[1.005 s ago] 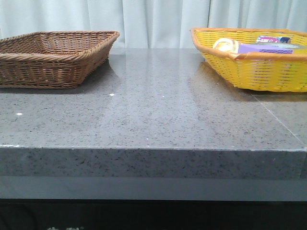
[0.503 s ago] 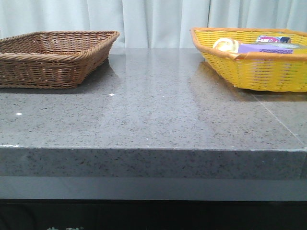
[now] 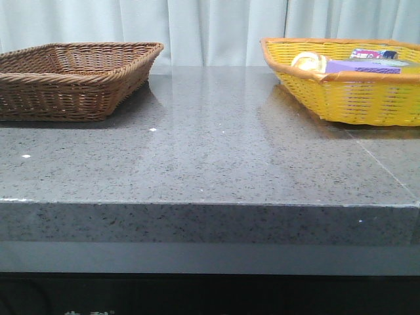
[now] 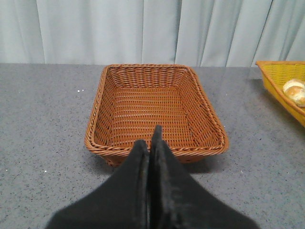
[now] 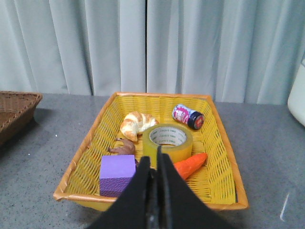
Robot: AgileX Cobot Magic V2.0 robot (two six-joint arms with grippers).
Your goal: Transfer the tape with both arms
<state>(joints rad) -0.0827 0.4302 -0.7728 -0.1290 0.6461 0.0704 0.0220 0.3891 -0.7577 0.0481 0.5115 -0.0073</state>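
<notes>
The tape [image 5: 168,142], a wide glossy yellow roll with a white core and green print, lies flat in the middle of the yellow basket [image 5: 224,143]. My right gripper [image 5: 155,160] is shut and empty, on the near side of that basket, its tips pointing at the tape. My left gripper [image 4: 150,140] is shut and empty, at the near rim of the empty brown wicker basket [image 4: 97,100]. In the front view neither gripper shows, and only the top of the tape shows above the yellow basket's rim.
In the yellow basket with the tape lie a purple block [image 5: 117,173], a croissant [image 5: 136,124], an orange carrot [image 5: 190,165], a small jar [image 5: 188,116] and a brown toy [image 5: 121,148]. The brown basket [image 3: 72,85] stands back left on the grey stone table [image 3: 210,157].
</notes>
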